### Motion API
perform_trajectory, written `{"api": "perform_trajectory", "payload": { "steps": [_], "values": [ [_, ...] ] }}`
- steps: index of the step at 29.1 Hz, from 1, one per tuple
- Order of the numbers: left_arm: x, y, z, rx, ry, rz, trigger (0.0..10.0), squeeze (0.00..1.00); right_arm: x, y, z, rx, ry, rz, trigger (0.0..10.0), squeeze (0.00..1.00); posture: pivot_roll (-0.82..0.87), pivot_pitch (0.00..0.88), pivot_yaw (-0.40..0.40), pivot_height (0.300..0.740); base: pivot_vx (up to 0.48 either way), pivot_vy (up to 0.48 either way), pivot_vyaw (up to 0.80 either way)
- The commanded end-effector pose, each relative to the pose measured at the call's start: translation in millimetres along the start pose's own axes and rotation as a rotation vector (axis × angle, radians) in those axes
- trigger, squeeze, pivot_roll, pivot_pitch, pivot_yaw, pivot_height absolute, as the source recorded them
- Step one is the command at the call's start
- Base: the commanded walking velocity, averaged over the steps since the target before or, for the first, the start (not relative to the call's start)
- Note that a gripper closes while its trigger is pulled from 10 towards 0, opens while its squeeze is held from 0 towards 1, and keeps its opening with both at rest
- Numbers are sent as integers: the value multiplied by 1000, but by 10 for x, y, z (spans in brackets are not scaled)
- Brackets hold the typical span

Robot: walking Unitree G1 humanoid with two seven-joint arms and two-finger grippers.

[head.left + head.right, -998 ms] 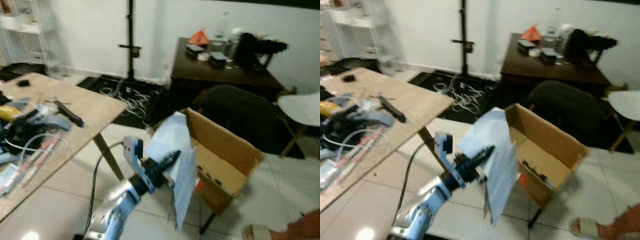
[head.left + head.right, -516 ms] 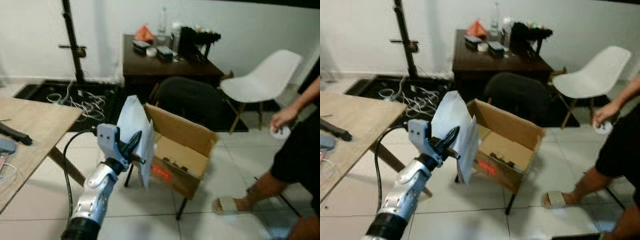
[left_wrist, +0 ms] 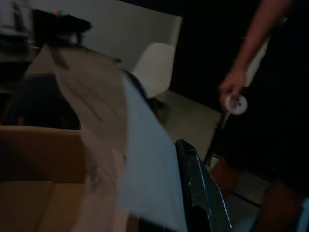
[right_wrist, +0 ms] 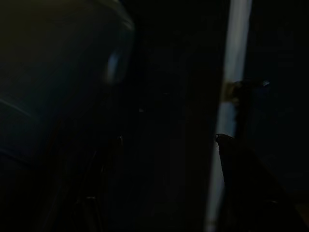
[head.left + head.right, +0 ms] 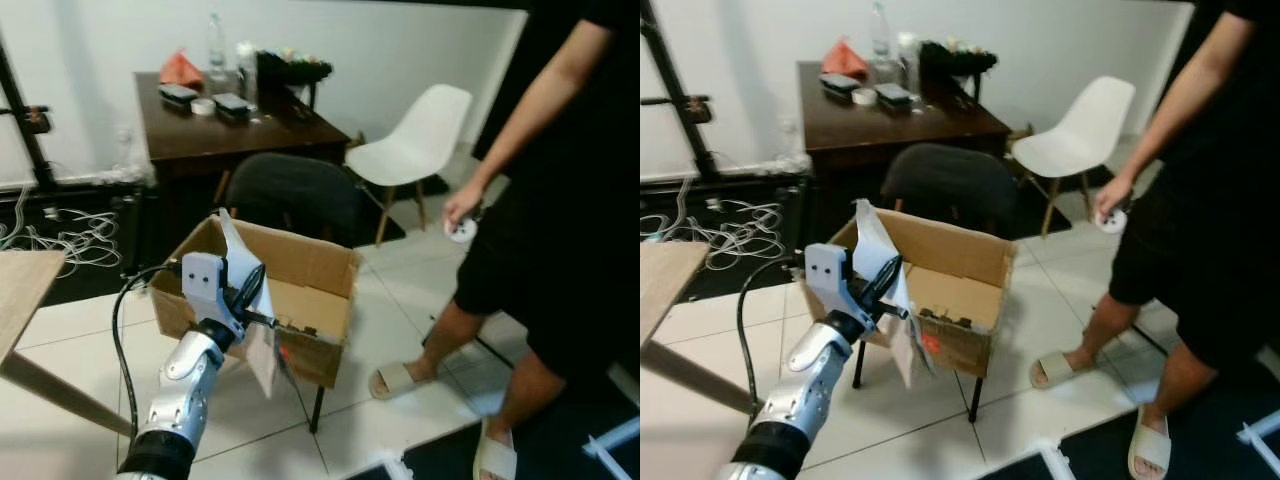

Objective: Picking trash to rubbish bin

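Observation:
A white sheet of paper (image 5: 240, 256) stands upright with my left gripper (image 5: 254, 283) shut on it. The sheet is held at the near left side of an open cardboard box (image 5: 302, 264), its top above the rim and its lower edge hanging down outside the box's front. Small dark bits lie on the box's floor (image 5: 945, 318). In the left wrist view the paper (image 3: 145, 169) lies against one black finger (image 3: 199, 191), with the box wall (image 3: 34, 159) beside it. The right wrist view is very dark, with just a pale vertical strip (image 4: 231, 96) showing.
A person in black (image 5: 560, 230) with sandals stands close on the right, a hand holding a white controller (image 5: 459, 231). Behind the box are a black chair (image 5: 290, 195), a white chair (image 5: 415, 140) and a dark table (image 5: 235, 125) with clutter. A wooden table corner (image 5: 25, 285) is at left.
The whole view has swung to the right, so the box is now central and the person stands near. My left gripper keeps the paper and is now right at the box's near left side.

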State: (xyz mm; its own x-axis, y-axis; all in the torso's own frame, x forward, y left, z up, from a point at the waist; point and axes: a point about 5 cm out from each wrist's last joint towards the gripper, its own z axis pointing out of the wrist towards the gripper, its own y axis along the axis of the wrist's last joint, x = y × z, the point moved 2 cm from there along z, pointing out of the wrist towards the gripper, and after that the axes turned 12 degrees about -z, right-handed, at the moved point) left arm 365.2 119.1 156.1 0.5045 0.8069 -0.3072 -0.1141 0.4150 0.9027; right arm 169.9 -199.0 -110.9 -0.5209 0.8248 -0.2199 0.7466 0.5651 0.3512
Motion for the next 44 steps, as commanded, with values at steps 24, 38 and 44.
{"api": "perform_trajectory", "payload": {
  "steps": [24, 38, 44],
  "values": [
    [-117, -77, 57, 2, -24, -8, 10000, 0, 5, -3, -1, -13, -3, 31, 10000, 0, -140, 99, 27, 740, 0, 0, -333],
    [-90, -65, 81, 8, -4, 23, 10000, 0, -12, 16, -1, -20, -8, 35, 10000, 0, -146, 94, 28, 740, 41, 0, 0],
    [-124, -73, 95, 9, -21, 19, 10000, 0, -12, 13, -1, -20, -8, 37, 10000, 0, -147, 94, 28, 740, 300, 0, 0]
  ]
}}
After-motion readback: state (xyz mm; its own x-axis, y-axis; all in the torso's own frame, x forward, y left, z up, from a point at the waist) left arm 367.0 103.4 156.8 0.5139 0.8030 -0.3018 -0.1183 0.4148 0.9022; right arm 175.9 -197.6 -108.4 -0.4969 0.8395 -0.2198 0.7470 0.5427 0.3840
